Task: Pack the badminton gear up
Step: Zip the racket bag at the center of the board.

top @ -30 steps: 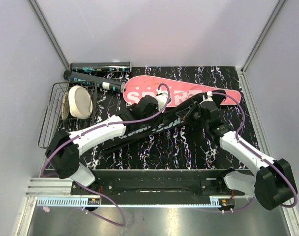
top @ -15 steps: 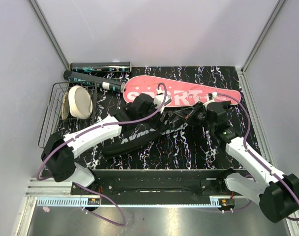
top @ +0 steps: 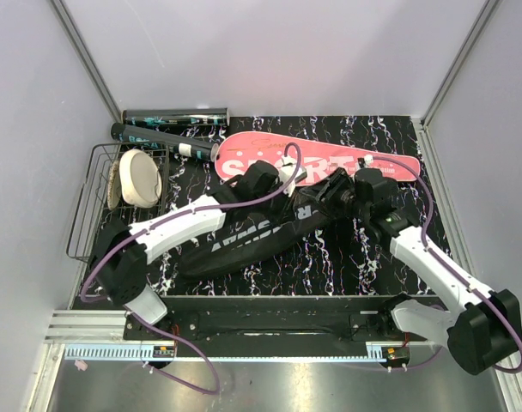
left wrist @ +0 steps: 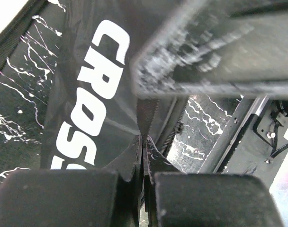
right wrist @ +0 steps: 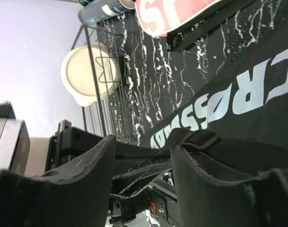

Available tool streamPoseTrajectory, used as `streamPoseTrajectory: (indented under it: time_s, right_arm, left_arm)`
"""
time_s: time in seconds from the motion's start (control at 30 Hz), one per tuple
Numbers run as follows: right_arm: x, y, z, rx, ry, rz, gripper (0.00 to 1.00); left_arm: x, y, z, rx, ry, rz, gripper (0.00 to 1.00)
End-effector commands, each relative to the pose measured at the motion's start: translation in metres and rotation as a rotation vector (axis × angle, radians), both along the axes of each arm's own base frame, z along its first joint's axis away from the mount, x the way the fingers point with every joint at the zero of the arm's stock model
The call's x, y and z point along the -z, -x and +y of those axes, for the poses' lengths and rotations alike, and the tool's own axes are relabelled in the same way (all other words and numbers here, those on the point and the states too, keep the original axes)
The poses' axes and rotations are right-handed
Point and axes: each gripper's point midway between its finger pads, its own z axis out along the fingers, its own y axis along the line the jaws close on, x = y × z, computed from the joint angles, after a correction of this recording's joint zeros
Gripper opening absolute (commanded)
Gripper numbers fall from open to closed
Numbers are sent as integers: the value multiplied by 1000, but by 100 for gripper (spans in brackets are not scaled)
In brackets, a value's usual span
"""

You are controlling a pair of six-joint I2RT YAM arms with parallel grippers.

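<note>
The black "CROSSWAY" bag (top: 252,233) lies slantwise across the middle of the mat. My left gripper (top: 288,182) is at its upper edge, and in the left wrist view the gripper (left wrist: 144,142) is shut on a thin fabric edge of the bag (left wrist: 87,94) beside the zip. My right gripper (top: 331,199) is at the bag's right end, and the right wrist view shows it (right wrist: 144,146) open, with a strap of the bag (right wrist: 238,99) against one finger. The pink "SPORT" case (top: 330,161) lies behind both grippers. A dark tube (top: 175,115) rests at the back wall.
A black wire basket (top: 91,210) stands at the left and holds a cream round disc (top: 137,177). A dark rod with a white band (top: 162,139) lies between the tube and the case. The cell's walls close in the mat on three sides.
My right gripper was shut on the bag's end and has opened. My left gripper opened briefly, then shut again on the bag's edge. The bag's right end has shifted back toward the pink case.
</note>
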Motion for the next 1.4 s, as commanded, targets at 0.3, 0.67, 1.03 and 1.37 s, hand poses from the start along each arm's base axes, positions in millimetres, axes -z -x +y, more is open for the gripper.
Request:
streamPoseTrajectory:
  time_s: [0.3,0.67,1.03,1.37]
  right_arm:
    - [43,75,-87,72,422,53,95]
    - [72,44,-83,217,354,182,89]
    - [92,4,-87,334,374,130,73]
    - [83,-2,-53,180,328,195,0]
  left_arm:
    - [-50,-25,-17,-135,199,164,0]
    - [-45,-18,-19,-112,200,214,0]
    - [-52,-12,-21,-76,210,216,0]
    - [-24,-83,33,-290,-127,-17,42]
